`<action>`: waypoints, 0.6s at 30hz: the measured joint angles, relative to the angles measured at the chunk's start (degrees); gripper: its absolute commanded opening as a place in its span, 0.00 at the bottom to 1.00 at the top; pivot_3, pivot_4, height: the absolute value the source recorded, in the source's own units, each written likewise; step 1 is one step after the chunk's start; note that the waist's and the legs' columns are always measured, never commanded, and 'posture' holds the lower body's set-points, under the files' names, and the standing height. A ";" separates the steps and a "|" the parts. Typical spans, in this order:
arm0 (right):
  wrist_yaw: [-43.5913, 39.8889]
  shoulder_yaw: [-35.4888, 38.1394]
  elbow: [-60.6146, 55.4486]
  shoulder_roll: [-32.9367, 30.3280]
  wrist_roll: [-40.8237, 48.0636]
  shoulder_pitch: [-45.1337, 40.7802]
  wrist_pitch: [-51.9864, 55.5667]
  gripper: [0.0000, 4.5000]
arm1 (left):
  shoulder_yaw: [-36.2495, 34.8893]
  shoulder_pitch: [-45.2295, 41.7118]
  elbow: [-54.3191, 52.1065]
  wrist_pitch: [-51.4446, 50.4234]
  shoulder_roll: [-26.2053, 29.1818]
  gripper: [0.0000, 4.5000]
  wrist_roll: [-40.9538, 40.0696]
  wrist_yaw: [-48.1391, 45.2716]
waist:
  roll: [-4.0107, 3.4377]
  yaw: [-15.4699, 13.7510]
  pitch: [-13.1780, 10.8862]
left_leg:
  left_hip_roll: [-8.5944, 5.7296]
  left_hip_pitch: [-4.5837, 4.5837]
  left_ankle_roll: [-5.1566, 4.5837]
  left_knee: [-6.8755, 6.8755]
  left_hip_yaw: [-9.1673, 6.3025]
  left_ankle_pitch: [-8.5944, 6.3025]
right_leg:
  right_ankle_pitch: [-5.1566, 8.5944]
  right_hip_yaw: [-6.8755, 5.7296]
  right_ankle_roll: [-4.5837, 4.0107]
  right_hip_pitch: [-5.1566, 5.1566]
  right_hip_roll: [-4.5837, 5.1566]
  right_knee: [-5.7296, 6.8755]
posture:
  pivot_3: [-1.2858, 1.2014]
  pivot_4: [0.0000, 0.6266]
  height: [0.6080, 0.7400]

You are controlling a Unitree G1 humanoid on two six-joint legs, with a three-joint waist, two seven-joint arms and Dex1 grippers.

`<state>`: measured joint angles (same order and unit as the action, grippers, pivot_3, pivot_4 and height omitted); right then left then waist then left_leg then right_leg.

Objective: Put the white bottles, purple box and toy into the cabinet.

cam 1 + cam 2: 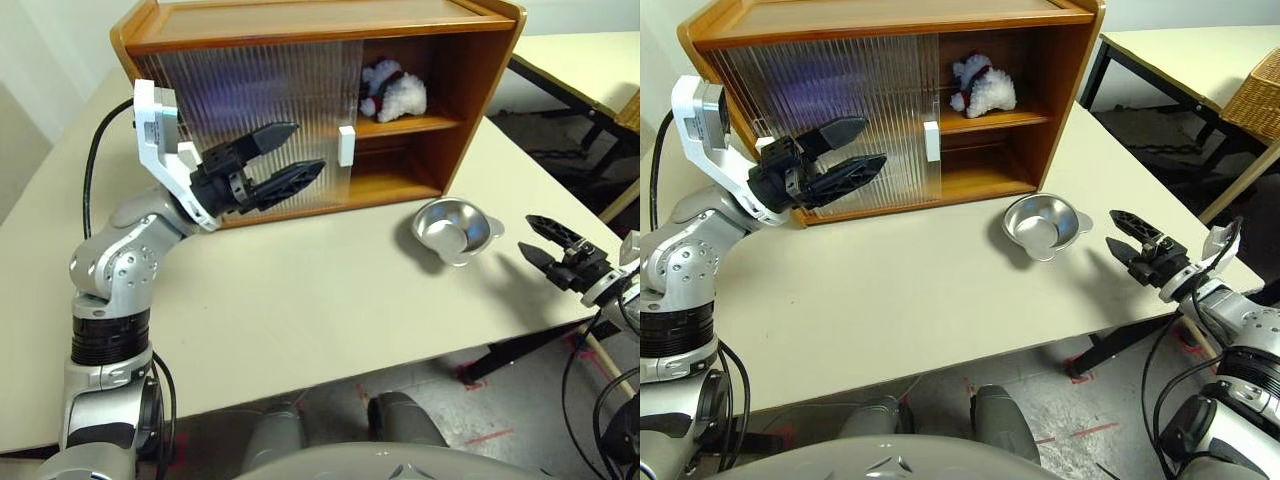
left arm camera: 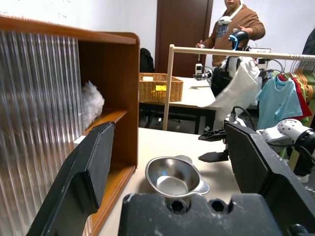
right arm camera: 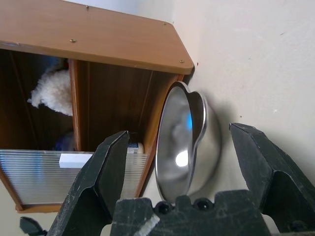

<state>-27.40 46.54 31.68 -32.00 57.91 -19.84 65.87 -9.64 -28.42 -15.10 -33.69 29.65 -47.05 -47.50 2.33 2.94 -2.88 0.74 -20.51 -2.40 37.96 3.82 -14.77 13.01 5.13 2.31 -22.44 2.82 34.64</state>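
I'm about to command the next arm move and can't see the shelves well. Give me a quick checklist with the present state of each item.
1. Toy inside the cabinet: ok, it lies on the upper shelf in the open right section.
2. White bottles and purple box inside: cannot tell; the ribbed sliding door hides the left section.
3. Left gripper free: ok, open, nothing between its fingers, in front of the door.
4. Right gripper free: ok, open, empty, over the table edge.
5. Right gripper's path: not ok, the steel bowl sits between it and the cabinet opening.
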 measured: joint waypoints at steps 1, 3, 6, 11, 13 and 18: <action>0.30 0.01 0.00 0.27 0.02 -0.28 -0.05 0.99 | -0.08 0.01 -0.04 -0.02 0.10 1.00 -0.02 0.08 | 0.00 -0.09 0.00 | 0.00 0.01 -0.03 -0.01 0.00 0.01 | 0.02 0.00 -0.02 0.00 0.00 0.00 | 0.55 0.04 1.00; 0.95 0.00 0.01 1.03 0.02 -0.76 -0.24 0.99 | -0.17 0.06 -0.06 -0.11 0.13 1.00 -0.05 0.28 | 0.00 -0.31 0.00 | 0.02 0.00 -0.04 -0.03 0.00 0.01 | 0.04 -0.01 -0.04 -0.01 -0.01 0.00 | 0.55 0.04 1.00; 1.55 -0.04 0.02 1.55 0.01 -1.13 -0.52 0.99 | -0.34 0.09 -0.11 -0.28 0.21 1.00 -0.13 0.60 | -0.03 -0.83 -0.02 | 0.02 -0.01 -0.05 -0.04 0.00 0.00 | 0.06 -0.02 -0.04 -0.04 -0.01 0.00 | 0.55 0.03 1.00; 2.16 -0.07 0.20 1.59 -0.09 -1.93 -1.73 0.99 | -0.57 0.12 -0.49 -0.45 0.55 1.00 -0.25 0.97 | -0.02 -0.92 -0.02 | 0.01 -0.05 -0.07 -0.03 -0.01 -0.02 | 0.07 -0.02 -0.03 -0.04 0.00 -0.01 | 0.55 0.04 1.00; 2.41 -0.08 0.48 1.59 -0.21 -1.93 -2.40 0.99 | -0.59 0.14 -0.58 -0.54 0.61 1.00 -0.32 1.15 | -0.02 -0.93 -0.03 | 0.02 -0.05 -0.07 -0.03 -0.02 -0.02 | 0.08 -0.04 -0.03 -0.04 0.00 -0.01 | 0.55 0.04 1.00; 3.47 -0.09 2.42 1.59 -0.64 -1.94 -3.77 0.99 | -0.61 0.24 -1.10 -0.60 0.64 1.00 -0.32 1.19 | -0.01 -0.93 -0.07 | 0.02 -0.05 -0.06 -0.04 -0.03 -0.03 | 0.09 -0.04 -0.04 -0.04 0.00 -0.02 | 0.56 0.05 1.00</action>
<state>-23.94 46.45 34.10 -30.41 57.27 -21.78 62.10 -10.25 -28.18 -16.19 -34.28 30.29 -47.37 -46.31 2.32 2.02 -2.95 0.76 -20.56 -2.46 37.92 3.79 -14.79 13.11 5.10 2.27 -22.47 2.82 34.63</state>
